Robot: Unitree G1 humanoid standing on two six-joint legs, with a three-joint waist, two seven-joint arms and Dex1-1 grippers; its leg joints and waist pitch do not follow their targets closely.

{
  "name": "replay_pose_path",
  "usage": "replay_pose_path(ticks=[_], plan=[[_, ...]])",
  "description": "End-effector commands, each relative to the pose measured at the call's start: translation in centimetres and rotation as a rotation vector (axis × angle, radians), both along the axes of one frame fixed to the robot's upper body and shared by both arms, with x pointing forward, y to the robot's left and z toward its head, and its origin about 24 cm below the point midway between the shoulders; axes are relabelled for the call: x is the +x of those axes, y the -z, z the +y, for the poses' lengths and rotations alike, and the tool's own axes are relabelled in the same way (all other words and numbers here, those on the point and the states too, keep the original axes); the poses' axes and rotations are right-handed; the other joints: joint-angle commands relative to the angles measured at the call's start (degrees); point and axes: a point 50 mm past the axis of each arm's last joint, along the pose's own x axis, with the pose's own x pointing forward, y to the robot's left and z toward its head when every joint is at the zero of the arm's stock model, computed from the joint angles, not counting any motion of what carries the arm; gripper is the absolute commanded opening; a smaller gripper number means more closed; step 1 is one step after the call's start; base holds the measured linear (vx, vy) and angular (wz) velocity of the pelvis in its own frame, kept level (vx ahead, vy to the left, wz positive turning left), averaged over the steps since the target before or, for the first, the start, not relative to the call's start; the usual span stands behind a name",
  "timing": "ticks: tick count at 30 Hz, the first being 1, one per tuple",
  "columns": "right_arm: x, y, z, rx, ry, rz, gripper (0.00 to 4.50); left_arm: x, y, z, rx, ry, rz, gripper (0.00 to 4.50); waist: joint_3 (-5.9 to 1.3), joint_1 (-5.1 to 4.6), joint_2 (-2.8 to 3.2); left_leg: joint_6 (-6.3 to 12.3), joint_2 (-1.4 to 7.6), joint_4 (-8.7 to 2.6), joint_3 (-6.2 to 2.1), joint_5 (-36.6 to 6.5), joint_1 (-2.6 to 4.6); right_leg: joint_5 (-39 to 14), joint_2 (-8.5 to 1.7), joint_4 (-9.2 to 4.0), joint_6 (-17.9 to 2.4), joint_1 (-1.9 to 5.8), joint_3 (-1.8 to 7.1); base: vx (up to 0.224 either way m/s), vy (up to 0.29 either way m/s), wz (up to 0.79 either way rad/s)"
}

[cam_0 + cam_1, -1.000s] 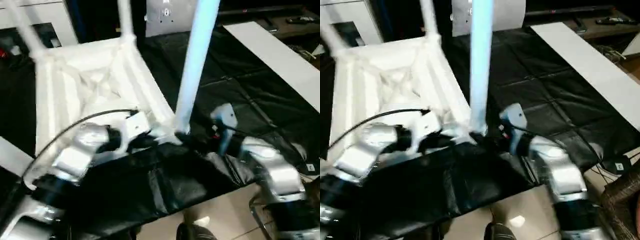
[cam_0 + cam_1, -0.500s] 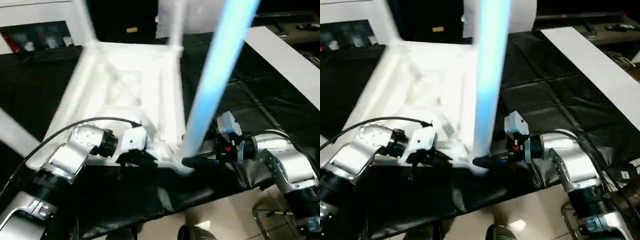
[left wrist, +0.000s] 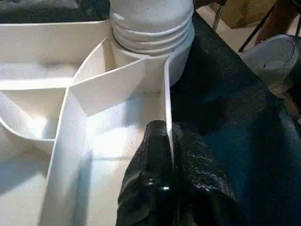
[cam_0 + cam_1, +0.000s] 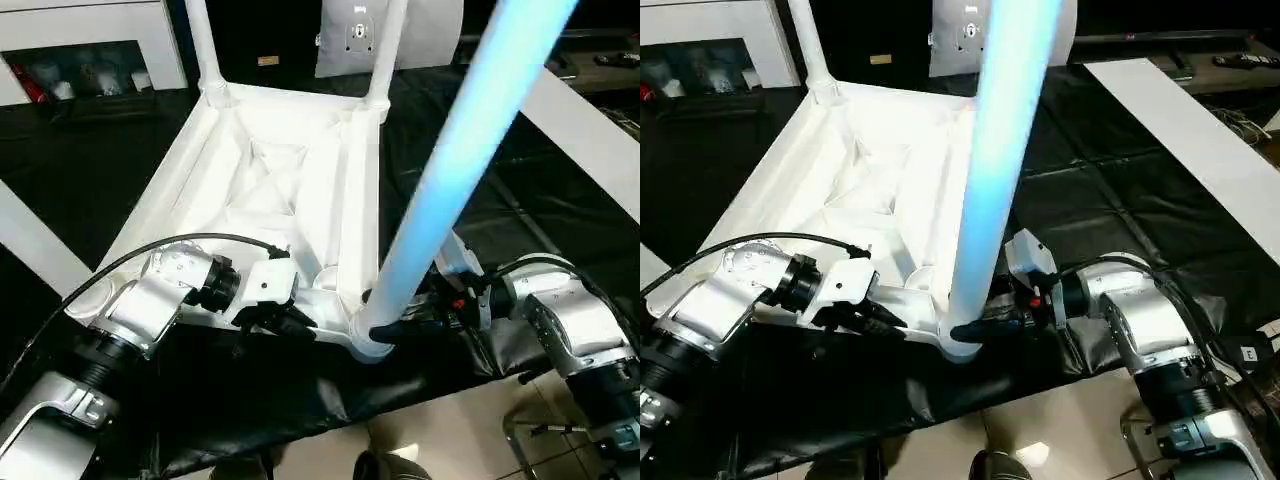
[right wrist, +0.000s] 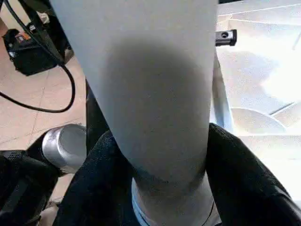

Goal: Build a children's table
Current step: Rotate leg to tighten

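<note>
The white table top [image 4: 290, 190] lies upside down on black cloth, ribs facing up. Two white legs [image 4: 203, 45] [image 4: 385, 50] stand upright in its far corner sockets. A third leg [image 4: 450, 170], tinted pale blue, rises from the near right corner socket [image 3: 151, 28] and leans right, toward the camera. My right gripper [image 4: 395, 325] is shut on this leg's base, one black finger [image 5: 240, 174] on each side of the tube [image 5: 150, 94]. My left gripper [image 4: 300, 322] is shut on the table's rim wall [image 3: 165, 99] just beside that socket. The near left corner socket [image 4: 85, 295] holds a fourth white leg.
The black cloth ends close in front of my arms, with tiled floor [image 4: 450, 430] beyond the edge. A long white board [image 4: 590, 140] lies at the right, and a white table leg rises at the left. A white cabinet [image 4: 90, 40] and a grey panel [image 4: 355, 35] stand behind.
The head camera has shifted, so the whole picture has moved. The held leg now leans further to the right. Both grippers keep their holds.
</note>
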Motion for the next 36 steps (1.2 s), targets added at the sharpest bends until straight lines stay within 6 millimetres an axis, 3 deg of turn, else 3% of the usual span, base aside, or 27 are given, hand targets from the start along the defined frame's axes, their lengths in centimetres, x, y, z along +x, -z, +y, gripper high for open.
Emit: replay_pose_path(ticks=[1, 4, 7, 9, 13, 17, 19, 23, 24, 27, 28, 31, 36], plan=[[-0.5, 0.1, 0.5, 0.011, -0.054, 0.028, 2.06, -0.1, 0.0, -0.5, 0.004, 0.026, 0.003, 0.00, -4.23, -0.41, -0.32, 5.33, 3.61, -3.54, -0.64, -8.3, 1.56, -7.4, -4.28, -3.67, -15.1, 2.49, 2.99, 0.000, 0.000, 0.00], [-0.7, 0.2, 0.6, 0.028, -0.044, 0.053, 2.02, -0.1, 0.0, -0.5, -0.014, 0.002, 0.016, 0.00, -4.21, -0.38, -0.33, 5.57, 3.57, -3.51, -0.60, -8.0, 1.56, -7.0, -4.26, -3.66, -15.3, 2.54, 3.00, 0.000, 0.000, 0.00], [-0.9, 0.3, 1.1, 0.064, 0.025, 0.106, 2.00, 0.1, -0.2, -0.5, -0.037, -0.069, 0.015, 0.00, -4.09, -0.30, 0.05, 5.42, 3.64, -3.61, -0.68, -8.1, 1.61, -7.0, -4.23, -3.63, -15.4, 2.48, 3.02, 0.000, 0.000, 0.00], [-0.8, 0.4, 1.7, 0.074, 0.100, 0.119, 2.00, 0.3, -0.5, -0.6, -0.050, -0.131, 0.001, 0.00, -3.98, -0.35, -0.15, 4.98, 3.63, -3.78, -0.77, -8.9, 1.51, -8.4, -4.32, -3.87, -15.0, 2.49, 3.00, 0.000, 0.000, 0.00], [-0.5, 0.5, 3.6, 0.093, 0.258, 0.095, 2.00, 0.9, -1.0, -1.2, -0.095, -0.295, -0.017, 0.00, -3.08, -1.03, -0.19, 1.24, 3.29, -4.36, -1.05, -15.0, 1.62, -21.3, -4.62, -5.22, -11.6, 2.00, 3.17, 0.000, 0.000, 0.00], [-0.4, 0.8, 5.5, 0.104, 0.376, 0.108, 2.00, 1.3, -1.3, -2.4, -0.153, -0.417, -0.018, 0.00, -3.00, -2.46, -0.36, -0.91, 3.18, -4.84, -1.56, -16.2, 1.21, -24.4, -4.53, -5.35, -9.4, 2.10, 3.02, 0.000, 0.000, 0.00], [0.0, 1.1, 7.8, 0.097, 0.546, 0.119, 2.00, 1.8, -1.1, -4.3, -0.215, -0.570, -0.004, 0.00, -3.07, -3.37, -0.46, -1.07, 3.07, -4.87, -1.59, -15.0, 0.94, -22.3, -4.36, -5.31, -9.2, 2.14, 2.99, 0.000, 0.000, 0.00], [0.9, 1.1, 9.3, 0.092, 0.723, 0.134, 1.99, 2.4, -1.1, -5.9, -0.264, -0.701, -0.010, 0.00, -3.02, -3.78, -0.54, -0.05, 2.64, -4.59, -1.22, -14.3, 1.46, -22.7, -4.23, -5.94, -8.4, 1.68, 3.23, 0.000, 0.000, 0.00], [1.3, 1.0, 9.9, 0.102, 0.784, 0.144, 1.99, 2.6, -1.2, -6.6, -0.283, -0.745, -0.013, 0.00, -3.10, -3.63, -0.10, 0.21, 2.63, -4.50, -1.21, -13.8, 1.53, -22.0, -4.27, -5.91, -8.3, 1.76, 3.26, 0.000, 0.000, 0.00], [2.1, 0.8, 11.0, 0.114, 0.892, 0.136, 1.99, 3.0, -1.5, -7.6, -0.299, -0.794, -0.034, 0.00, -3.50, -3.72, -0.12, 1.19, 2.59, -4.40, -0.97, -10.4, 1.35, -14.7, -3.77, -5.31, -9.5, 1.95, 3.25, 0.017, -0.005, 0.01], [2.2, 0.8, 11.0, 0.115, 0.894, 0.135, 2.33, 3.0, -1.5, -7.7, -0.299, -0.795, -0.035, 0.00, -3.48, -3.66, 0.01, 1.82, 2.57, -4.35, -0.84, -9.3, 1.37, -12.2, -3.76, -5.18, -9.9, 1.95, 3.30, 0.000, 0.000, 0.00], [2.2, 0.5, 11.3, 0.128, 0.897, 0.091, 2.71, 2.9, -1.6, -8.0, -0.290, -0.778, -0.048, 0.00, -3.85, -3.33, 0.21, 3.46, 2.53, -4.15, -0.75, -6.0, 1.23, -5.3, -3.61, -4.56, -11.0, 2.51, 3.18, 0.000, 0.000, 0.00], [2.0, 0.7, 10.7, 0.124, 0.899, 0.071, 3.22, 2.7, -1.5, -7.6, -0.271, -0.758, -0.054, 0.00, -3.79, -3.30, 0.46, 4.42, 2.68, -4.20, -0.74, -6.4, 1.31, -4.5, -3.71, -4.56, -12.0, 2.70, 3.10, 0.000, 0.000, 0.00]])
